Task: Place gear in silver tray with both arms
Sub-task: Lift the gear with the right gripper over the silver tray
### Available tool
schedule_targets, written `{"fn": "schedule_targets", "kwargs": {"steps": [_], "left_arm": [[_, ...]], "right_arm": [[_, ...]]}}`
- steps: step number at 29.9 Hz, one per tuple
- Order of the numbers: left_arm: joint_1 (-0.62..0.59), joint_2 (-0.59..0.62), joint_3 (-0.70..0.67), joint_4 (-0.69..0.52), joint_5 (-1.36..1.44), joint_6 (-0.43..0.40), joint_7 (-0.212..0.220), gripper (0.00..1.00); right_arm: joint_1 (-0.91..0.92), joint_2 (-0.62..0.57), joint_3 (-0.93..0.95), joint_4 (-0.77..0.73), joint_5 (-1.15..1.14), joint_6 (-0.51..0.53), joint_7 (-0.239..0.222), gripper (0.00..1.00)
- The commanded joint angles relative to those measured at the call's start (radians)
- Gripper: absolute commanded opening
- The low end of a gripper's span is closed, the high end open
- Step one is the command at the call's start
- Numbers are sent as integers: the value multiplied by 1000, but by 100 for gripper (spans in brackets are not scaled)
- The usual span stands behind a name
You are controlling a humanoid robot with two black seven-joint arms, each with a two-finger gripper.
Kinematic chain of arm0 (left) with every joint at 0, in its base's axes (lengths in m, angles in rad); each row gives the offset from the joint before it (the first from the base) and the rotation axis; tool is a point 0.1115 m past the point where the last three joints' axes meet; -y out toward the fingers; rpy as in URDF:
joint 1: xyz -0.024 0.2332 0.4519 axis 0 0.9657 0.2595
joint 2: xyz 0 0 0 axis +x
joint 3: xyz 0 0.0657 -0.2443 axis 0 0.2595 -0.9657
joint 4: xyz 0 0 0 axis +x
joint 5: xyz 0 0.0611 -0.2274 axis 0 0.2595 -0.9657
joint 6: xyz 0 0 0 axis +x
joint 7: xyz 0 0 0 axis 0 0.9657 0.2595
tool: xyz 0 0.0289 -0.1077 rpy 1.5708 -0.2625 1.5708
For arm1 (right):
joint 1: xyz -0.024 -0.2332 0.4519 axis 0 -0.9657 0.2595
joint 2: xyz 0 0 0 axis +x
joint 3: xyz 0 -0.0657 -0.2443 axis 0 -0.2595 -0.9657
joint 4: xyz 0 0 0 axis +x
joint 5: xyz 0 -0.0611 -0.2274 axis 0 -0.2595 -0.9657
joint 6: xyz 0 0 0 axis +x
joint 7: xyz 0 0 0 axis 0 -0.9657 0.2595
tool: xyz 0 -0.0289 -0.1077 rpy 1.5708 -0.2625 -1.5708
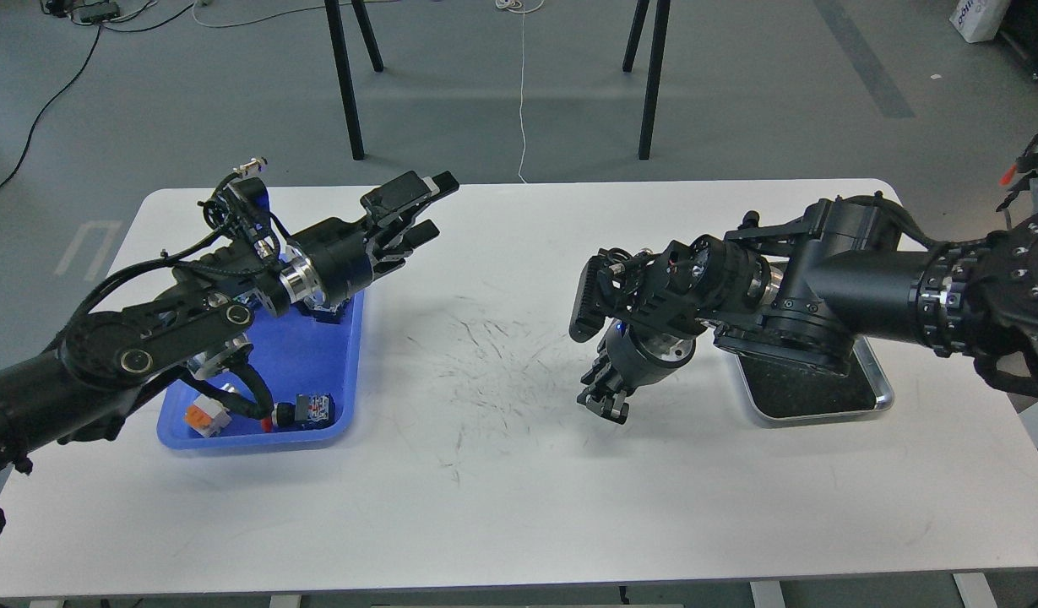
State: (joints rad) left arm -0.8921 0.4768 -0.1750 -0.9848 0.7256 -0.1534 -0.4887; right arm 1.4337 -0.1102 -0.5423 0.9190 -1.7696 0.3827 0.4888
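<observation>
The silver tray (880,397) lies at the right of the white table, mostly covered by my right arm. My right gripper (605,404) points down above the table's middle, left of the tray. It is small and dark, but its fingers can be told apart, nearly closed. My left gripper (424,209) hovers past the far right corner of the blue tray (312,371). It is open, with nothing between its fingers. I see no gear; it is hidden or out of view.
The blue tray holds small parts, among them an orange-and-white block (206,416) and a red-and-black switch (303,411). Scuff marks cover the table's middle (476,371). Black stand legs (346,84) rise behind the far edge.
</observation>
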Motion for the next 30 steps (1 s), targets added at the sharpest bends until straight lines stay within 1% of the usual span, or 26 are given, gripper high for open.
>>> {"fn": "schedule_targets", "kwargs": {"steps": [1, 18, 30], "left_arm": [[-1, -1, 0, 0, 5, 0, 0, 100], [-5, -15, -1, 0, 15, 1, 0, 100], [-18, -15, -3, 0, 15, 0, 0, 100]], "right_arm": [[22, -46, -1, -2, -1, 22, 0, 19], [77, -174, -11, -8, -2, 81, 0, 19], [76, -236, -14, -100, -4, 102, 0, 19]]}}
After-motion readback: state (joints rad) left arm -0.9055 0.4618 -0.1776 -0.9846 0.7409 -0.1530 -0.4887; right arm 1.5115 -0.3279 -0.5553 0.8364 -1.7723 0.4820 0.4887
